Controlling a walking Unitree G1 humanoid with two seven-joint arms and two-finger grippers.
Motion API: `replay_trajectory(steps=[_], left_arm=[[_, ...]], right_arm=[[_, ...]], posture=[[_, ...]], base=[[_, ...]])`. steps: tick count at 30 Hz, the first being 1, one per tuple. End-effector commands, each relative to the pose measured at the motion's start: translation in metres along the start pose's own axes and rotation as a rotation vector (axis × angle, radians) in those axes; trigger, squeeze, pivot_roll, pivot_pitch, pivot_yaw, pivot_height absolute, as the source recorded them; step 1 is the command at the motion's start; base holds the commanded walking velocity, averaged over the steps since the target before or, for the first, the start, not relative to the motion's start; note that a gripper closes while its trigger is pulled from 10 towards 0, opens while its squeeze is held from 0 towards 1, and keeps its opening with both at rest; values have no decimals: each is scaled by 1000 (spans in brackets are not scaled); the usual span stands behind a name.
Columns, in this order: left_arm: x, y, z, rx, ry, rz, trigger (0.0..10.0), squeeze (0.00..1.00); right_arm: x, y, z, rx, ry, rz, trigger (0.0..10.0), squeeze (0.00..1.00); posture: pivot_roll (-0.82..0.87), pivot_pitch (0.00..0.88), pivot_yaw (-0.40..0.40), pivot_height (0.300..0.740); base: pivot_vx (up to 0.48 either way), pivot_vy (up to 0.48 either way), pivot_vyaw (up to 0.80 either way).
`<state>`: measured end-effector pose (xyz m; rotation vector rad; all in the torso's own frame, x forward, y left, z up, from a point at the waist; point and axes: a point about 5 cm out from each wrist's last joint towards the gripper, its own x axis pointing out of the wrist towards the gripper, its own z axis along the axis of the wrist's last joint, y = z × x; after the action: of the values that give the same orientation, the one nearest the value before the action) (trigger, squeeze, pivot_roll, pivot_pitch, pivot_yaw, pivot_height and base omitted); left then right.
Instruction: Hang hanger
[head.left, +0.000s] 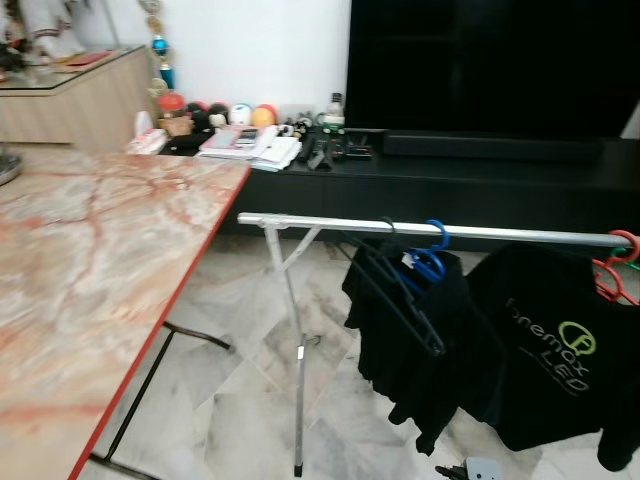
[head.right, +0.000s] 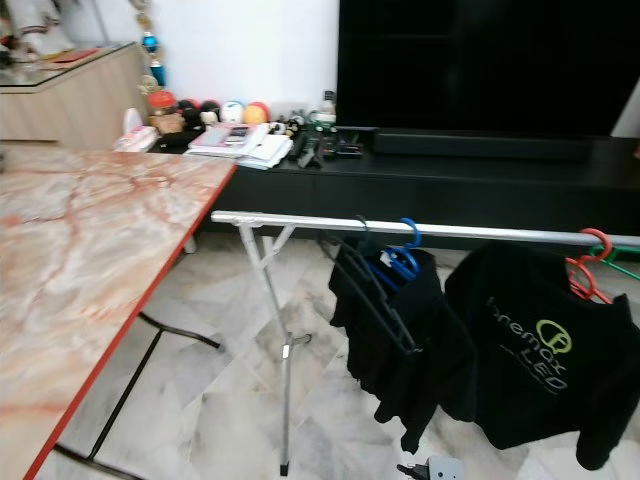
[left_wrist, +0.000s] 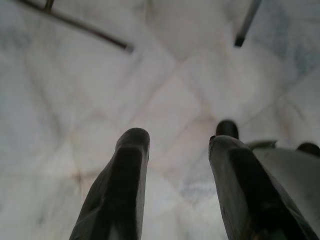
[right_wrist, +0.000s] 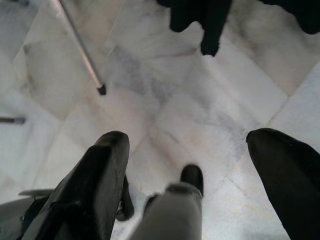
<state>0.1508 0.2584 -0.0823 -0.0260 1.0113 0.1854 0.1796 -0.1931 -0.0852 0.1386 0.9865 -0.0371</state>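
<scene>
The left gripper (left_wrist: 175, 185) hangs low with its jaws parted a moderate way and nothing between them, pointing at the pale marble floor (left_wrist: 170, 90). The right gripper (right_wrist: 200, 180) has its jaws spread wide, also empty, above the same floor, near the foot of the drying rack's leg (right_wrist: 101, 89) and under the hem of a black garment (right_wrist: 200, 20).

Further out, the silver rack rail (head.left: 330, 222) runs across the room just beside the marble-patterned desk (head.left: 90, 260). On it hang a black hanger (head.left: 405, 300) and a blue hanger (head.left: 428, 262) with a black garment, and further right a black printed T-shirt (head.right: 540, 350) on a red hanger (head.right: 585, 265).

Neither gripper carries a hanger, so the step in hand looks like finding and picking one up. Doing it well probably means gripping near the hook and aiming for the bare stretch of rail.

The head views give the rail and clothes; the wrist views give the jaws and the rack's foot on the floor.
</scene>
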Motion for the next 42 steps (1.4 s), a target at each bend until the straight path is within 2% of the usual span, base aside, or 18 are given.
replay_trajectory(steps=[1,10,29,35,40,42], left_arm=[[0,-1,-3,2,10,-3,10000,0],[0,-2,-3,10,9,-9,10000,0],[0,-6,-5,7,17,-14,10000,0],[0,-8,-6,-2,17,-15,10000,0],[0,-9,-8,11,23,-20,10000,0],[0,-9,-8,18,26,-22,10000,0]], right_arm=[[0,-2,1,-6,-5,-4,10000,0],[0,-2,1,-7,-8,0,10000,0],[-1,-6,7,12,-71,-31,10000,0],[-2,-8,12,59,-141,-45,10000,0],[-5,-17,12,122,-193,-172,10000,0],[-23,-43,8,118,-399,-205,10000,0]], posture=[[66,0,36,740],[65,0,33,740],[45,0,13,740],[22,0,2,740],[-25,0,14,740],[-45,0,21,740]], base=[[259,0,0],[262,0,0],[0,0,0],[0,0,0],[0,0,0],[0,0,0]])
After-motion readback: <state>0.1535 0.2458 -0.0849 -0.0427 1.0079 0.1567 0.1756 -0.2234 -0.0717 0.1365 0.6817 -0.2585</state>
